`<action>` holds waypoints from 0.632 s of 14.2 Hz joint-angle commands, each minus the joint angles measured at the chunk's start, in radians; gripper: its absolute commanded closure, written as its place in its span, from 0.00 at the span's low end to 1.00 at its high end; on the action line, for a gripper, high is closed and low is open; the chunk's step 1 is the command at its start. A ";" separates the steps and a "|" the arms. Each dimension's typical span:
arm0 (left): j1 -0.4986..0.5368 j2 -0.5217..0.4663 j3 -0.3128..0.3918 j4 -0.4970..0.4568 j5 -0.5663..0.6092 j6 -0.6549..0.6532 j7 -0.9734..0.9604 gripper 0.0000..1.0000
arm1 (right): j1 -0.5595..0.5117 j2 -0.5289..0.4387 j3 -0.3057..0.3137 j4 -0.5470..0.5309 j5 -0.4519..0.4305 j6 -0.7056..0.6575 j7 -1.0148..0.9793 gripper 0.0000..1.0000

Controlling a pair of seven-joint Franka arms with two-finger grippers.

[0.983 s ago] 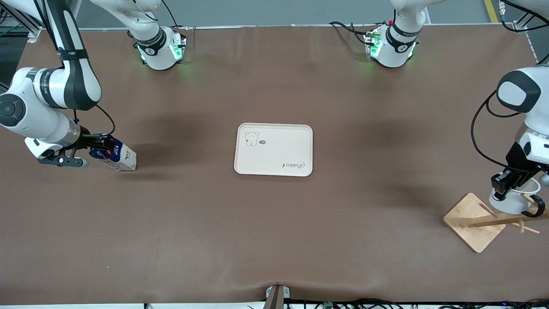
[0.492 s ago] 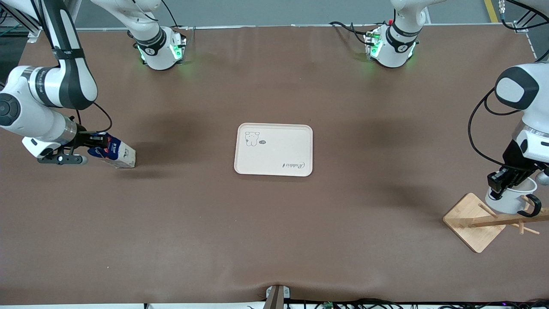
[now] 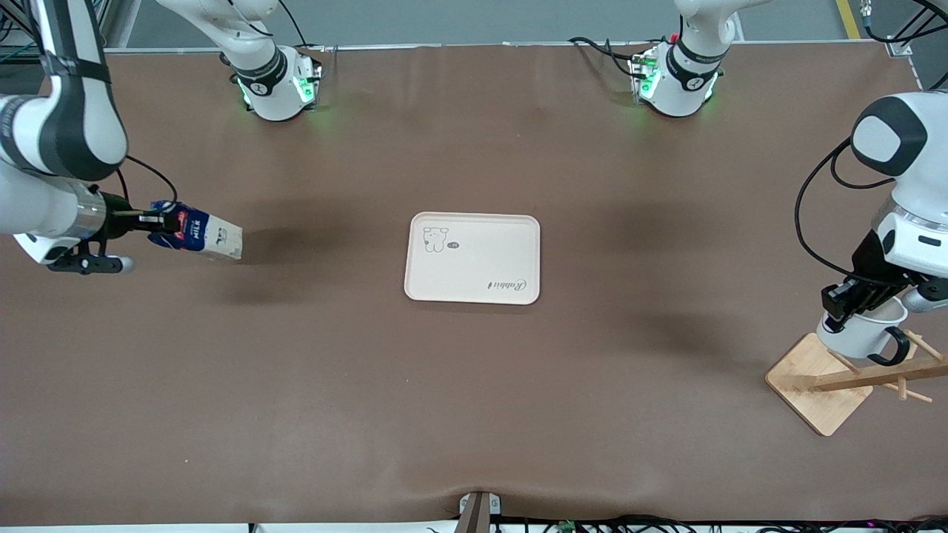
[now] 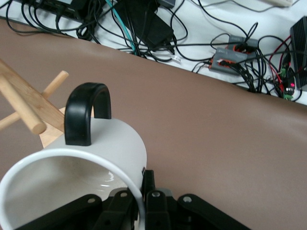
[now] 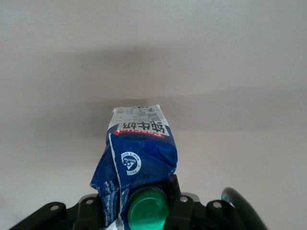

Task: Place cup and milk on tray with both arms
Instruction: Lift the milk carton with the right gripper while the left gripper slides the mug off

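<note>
My right gripper [image 3: 157, 221] is shut on the top of the blue-and-white milk [image 3: 200, 235] and holds it nearly upright, above the table toward the right arm's end. In the right wrist view the fingers clamp the milk [image 5: 140, 148] at its green cap [image 5: 147, 209]. My left gripper [image 3: 842, 299] is shut on the rim of the white cup [image 3: 858, 334], over the wooden rack base [image 3: 813, 385]. In the left wrist view the cup [image 4: 108, 151] shows with its black handle [image 4: 86, 112] beside the pegs. The cream tray [image 3: 474, 277] lies bare at the table's middle.
The rack's wooden post and pegs [image 3: 878, 379] lean over its square base at the left arm's end, close under the cup; they also show in the left wrist view [image 4: 29, 103]. Cables and boxes [image 4: 240, 48] lie past the table edge.
The right gripper has raised the milk off the table and turned it a little. The left gripper has lifted the cup up and away from the rack's pegs, toward the table's middle.
</note>
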 commanded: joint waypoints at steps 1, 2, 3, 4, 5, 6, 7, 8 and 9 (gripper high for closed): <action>0.005 -0.009 -0.029 0.043 -0.014 -0.092 0.000 1.00 | -0.004 -0.002 0.012 0.115 0.071 -0.162 0.019 1.00; 0.003 -0.006 -0.038 0.061 -0.017 -0.125 0.000 1.00 | 0.005 -0.002 0.012 0.141 0.074 -0.216 0.039 1.00; 0.003 0.000 -0.055 0.080 -0.017 -0.164 0.000 1.00 | 0.016 0.003 0.012 0.186 0.074 -0.241 0.050 1.00; 0.002 0.005 -0.070 0.095 -0.017 -0.203 -0.001 1.00 | 0.030 0.007 0.012 0.218 0.073 -0.265 0.051 1.00; -0.001 0.008 -0.086 0.110 -0.017 -0.246 -0.022 1.00 | 0.042 0.012 0.012 0.253 0.066 -0.275 0.060 1.00; -0.004 0.016 -0.095 0.121 -0.017 -0.282 -0.047 1.00 | 0.050 0.024 0.012 0.295 0.060 -0.278 0.085 1.00; -0.004 0.025 -0.112 0.133 -0.017 -0.312 -0.056 1.00 | 0.053 0.029 0.012 0.328 0.059 -0.278 0.118 1.00; -0.004 0.031 -0.122 0.143 -0.017 -0.340 -0.061 1.00 | 0.056 0.030 0.012 0.359 0.060 -0.278 0.129 1.00; -0.006 0.037 -0.127 0.146 -0.017 -0.360 -0.065 1.00 | 0.058 0.043 0.012 0.387 0.059 -0.279 0.122 1.00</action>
